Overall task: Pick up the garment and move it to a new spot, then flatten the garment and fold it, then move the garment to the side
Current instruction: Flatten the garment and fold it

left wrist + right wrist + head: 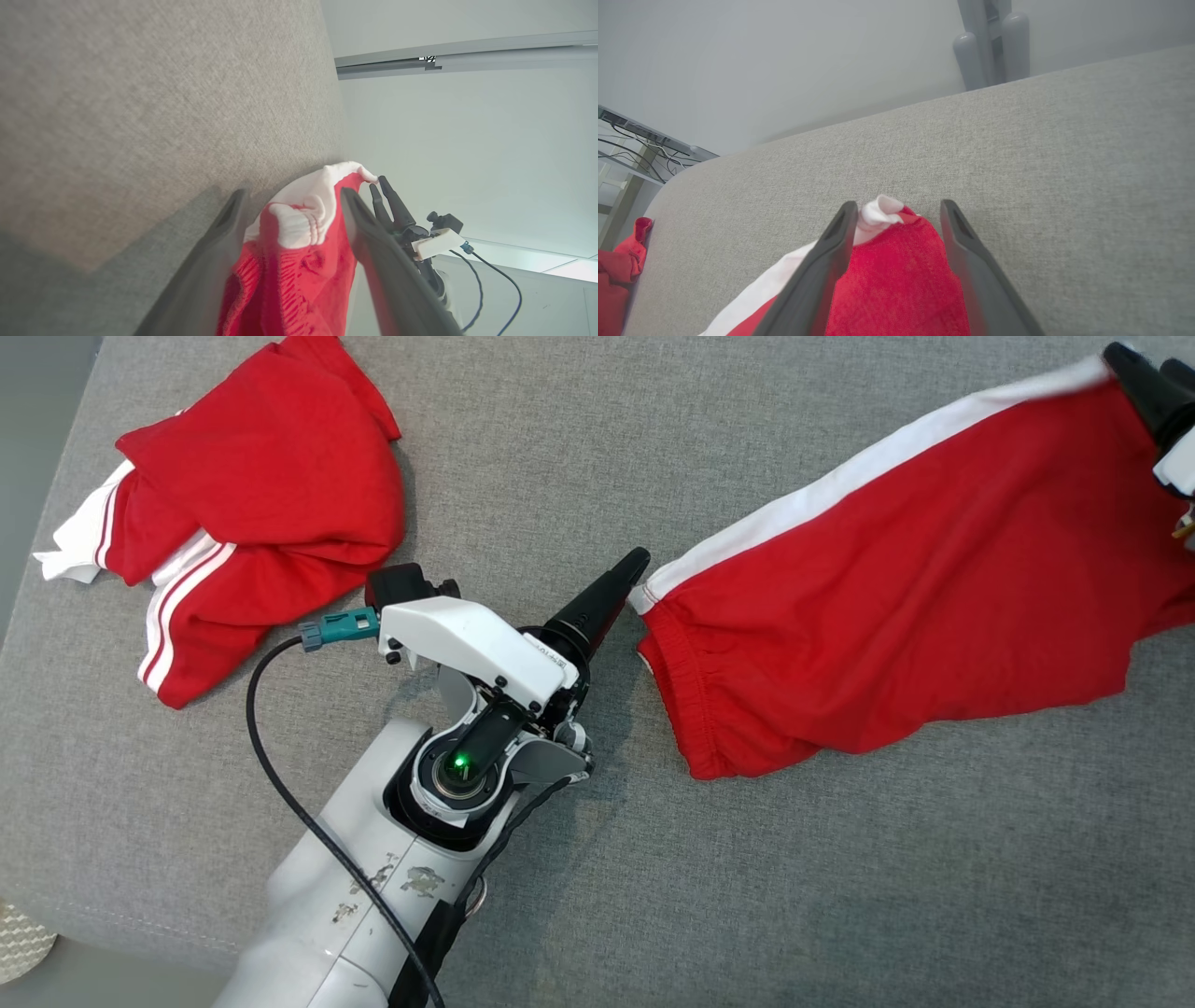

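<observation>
Head view: red garment (934, 569) stretched across grey cushion (747, 896); crumpled clothing (261, 504) well apart.

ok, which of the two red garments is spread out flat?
The red shorts on the right, laid out with one white side stripe; the other red garment, upper left, is a crumpled heap.

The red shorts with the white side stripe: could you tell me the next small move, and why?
Probably draw both grippers back off the cloth: the red shorts with the white side stripe lie stretched on the grey fabric surface, and the left gripper and right gripper stand open around their ends.
</observation>
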